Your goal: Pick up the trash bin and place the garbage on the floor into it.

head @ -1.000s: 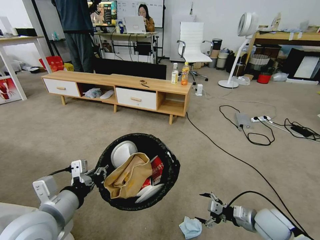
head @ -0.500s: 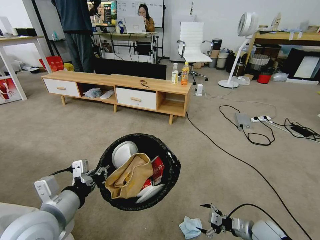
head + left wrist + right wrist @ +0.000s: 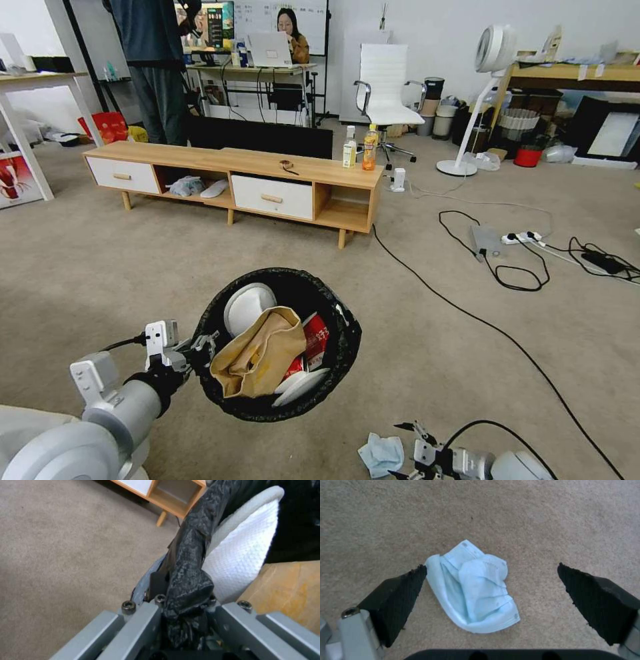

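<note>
The left hand [image 3: 193, 350] pinches the trash bin [image 3: 280, 343] rim at 9 o'clock. The right hand [image 3: 491, 580] hangs wide open and empty over the face mask [image 3: 473, 587]. Flat on carpet, the thin mask could slip the closing pads [image 3: 400, 590].

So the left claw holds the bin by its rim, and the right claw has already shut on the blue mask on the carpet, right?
Not quite. The left claw does hold the trash bin by its rim, but the right claw is open. The right wrist view shows its fingers spread on either side of the blue mask, which lies on the carpet.
</note>
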Robot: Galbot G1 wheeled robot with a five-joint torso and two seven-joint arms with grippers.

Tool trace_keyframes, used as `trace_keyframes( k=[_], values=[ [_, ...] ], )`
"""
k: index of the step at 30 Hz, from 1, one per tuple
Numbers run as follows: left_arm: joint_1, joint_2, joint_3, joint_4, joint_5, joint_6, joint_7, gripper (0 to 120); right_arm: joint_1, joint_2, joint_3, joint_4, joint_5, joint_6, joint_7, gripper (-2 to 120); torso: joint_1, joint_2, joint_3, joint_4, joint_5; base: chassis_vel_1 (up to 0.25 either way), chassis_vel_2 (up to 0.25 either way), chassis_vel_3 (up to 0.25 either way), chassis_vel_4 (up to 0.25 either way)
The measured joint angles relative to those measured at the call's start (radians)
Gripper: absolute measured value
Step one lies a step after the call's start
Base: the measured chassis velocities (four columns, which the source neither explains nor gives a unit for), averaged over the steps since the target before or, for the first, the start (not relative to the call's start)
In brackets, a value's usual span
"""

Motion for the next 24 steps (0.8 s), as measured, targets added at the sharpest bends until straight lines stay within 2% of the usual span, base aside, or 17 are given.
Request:
trace_keyframes(
  k=[8,16,24],
  values=[
    [0.0,-0.002,0.005,0.0,0.001,0.0,0.0,2,0.017,0.008,-0.01,-0.017,0.0,0.002,0.0,100,0.0,0.0,0.0,0.0,0.0,0.0,0.0,0.0,0.0],
    [0.011,-0.002,0.0,-0.004,0.004,0.001,0.001,2,0.071,0.059,-0.041,-0.137,-0.019,0.032,0.015,100,0.0,0.0,0.0,0.0001,0.0001,0.0,0.0,0.0,0.0],
    [0.013,-0.004,-0.001,-0.005,0.007,0.001,0.001,2,0.099,0.086,-0.068,-0.19,-0.024,0.048,0.028,100,0.0,0.0,0.0,0.0,0.0,0.0,0.0,0.0,0.0]
  ],
)
